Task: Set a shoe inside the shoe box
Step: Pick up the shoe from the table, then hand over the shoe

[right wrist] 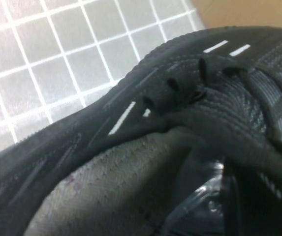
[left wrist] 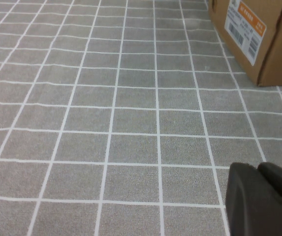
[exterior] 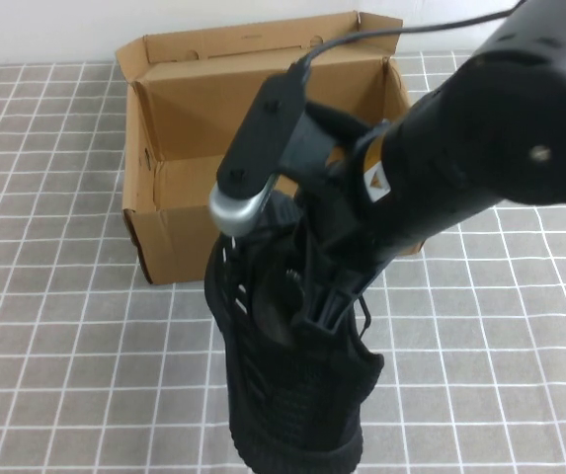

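The black knit shoe (exterior: 302,395) hangs from my right gripper just in front of the shoe box (exterior: 179,232), toe down. The brown cardboard box stands open, its lid flap folded back. My right gripper (exterior: 314,308) reaches down into the shoe's opening and is shut on the shoe there. In the right wrist view the shoe (right wrist: 190,98) fills the picture, with its grey lining showing and the right gripper (right wrist: 223,196) sunk inside it. My left gripper (left wrist: 256,168) is shut and empty, low over the tiled cloth, off to the side of the box (left wrist: 264,44).
A grey cloth with a white grid (exterior: 55,326) covers the table. The right arm (exterior: 480,138) and its cable pass over the box's right side. A label (left wrist: 246,27) with an orange patch sits on the box's end wall.
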`<state>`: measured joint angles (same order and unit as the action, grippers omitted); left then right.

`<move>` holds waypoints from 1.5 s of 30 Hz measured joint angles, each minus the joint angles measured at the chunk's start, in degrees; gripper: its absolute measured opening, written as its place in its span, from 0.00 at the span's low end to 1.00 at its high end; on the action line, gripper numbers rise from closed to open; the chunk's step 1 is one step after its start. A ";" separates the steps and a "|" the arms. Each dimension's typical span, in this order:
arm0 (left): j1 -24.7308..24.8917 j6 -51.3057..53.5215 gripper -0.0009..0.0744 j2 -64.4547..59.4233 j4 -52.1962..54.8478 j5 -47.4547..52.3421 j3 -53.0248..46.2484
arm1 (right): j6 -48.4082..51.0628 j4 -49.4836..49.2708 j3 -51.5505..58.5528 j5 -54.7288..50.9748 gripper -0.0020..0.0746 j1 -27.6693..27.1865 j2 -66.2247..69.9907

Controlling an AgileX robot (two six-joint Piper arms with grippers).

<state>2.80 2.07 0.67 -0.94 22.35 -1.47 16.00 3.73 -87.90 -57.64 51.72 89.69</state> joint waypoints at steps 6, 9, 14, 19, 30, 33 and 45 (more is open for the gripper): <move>0.00 0.00 0.01 0.00 0.00 0.00 0.00 | -1.22 0.00 -1.30 -0.83 0.05 0.00 -0.89; 0.00 0.00 0.01 0.00 0.00 0.00 0.00 | -1.33 0.12 -2.52 -1.53 0.05 0.00 -0.89; 0.00 0.00 0.01 0.00 0.00 0.00 0.00 | -1.67 0.12 -4.79 -1.92 0.05 0.00 -0.89; 0.00 1.27 0.01 0.00 1.76 -1.57 0.00 | -1.80 0.20 -5.06 -2.05 0.05 0.00 -0.89; 0.00 -5.01 0.01 0.00 -13.30 -21.49 0.00 | -5.65 1.55 -8.92 -3.11 0.05 0.00 -0.66; 0.00 -6.26 0.01 0.00 -13.76 -23.14 0.00 | -6.94 2.36 -11.28 -4.86 0.05 0.00 0.21; 0.00 4.21 0.01 -17.94 -14.72 6.72 27.15 | -14.18 5.99 -19.51 -10.95 0.05 0.00 6.49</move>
<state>2.80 6.28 -17.27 -15.65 29.07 25.69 1.82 9.73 -107.41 -68.59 51.72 96.17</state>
